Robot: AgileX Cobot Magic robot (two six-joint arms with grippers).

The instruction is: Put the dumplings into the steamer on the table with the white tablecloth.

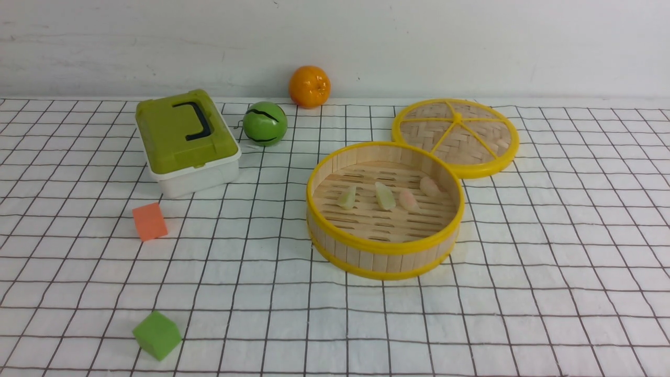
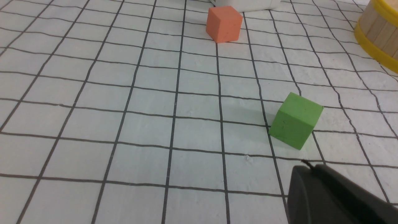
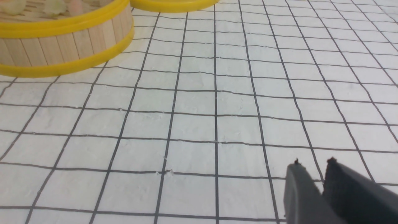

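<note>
1. Four dumplings (image 1: 384, 196) lie in a row on the slatted floor of the steamer (image 1: 384, 256): two pale green toward the left, two pinkish toward the right.
2. The steamer stands on the white tablecloth (image 1: 549, 262) covering the table, with its woven lid (image 1: 455, 136) just behind it.
3. The left gripper (image 2: 306, 169) hangs near the green cube (image 2: 295, 119), jaws closed and empty.
4. The right gripper (image 3: 314, 165) hovers over bare cloth, jaws slightly parted, holding nothing.
5. An orange cube (image 1: 149, 221) sits in front of a green-lidded box (image 1: 186, 141).
</note>
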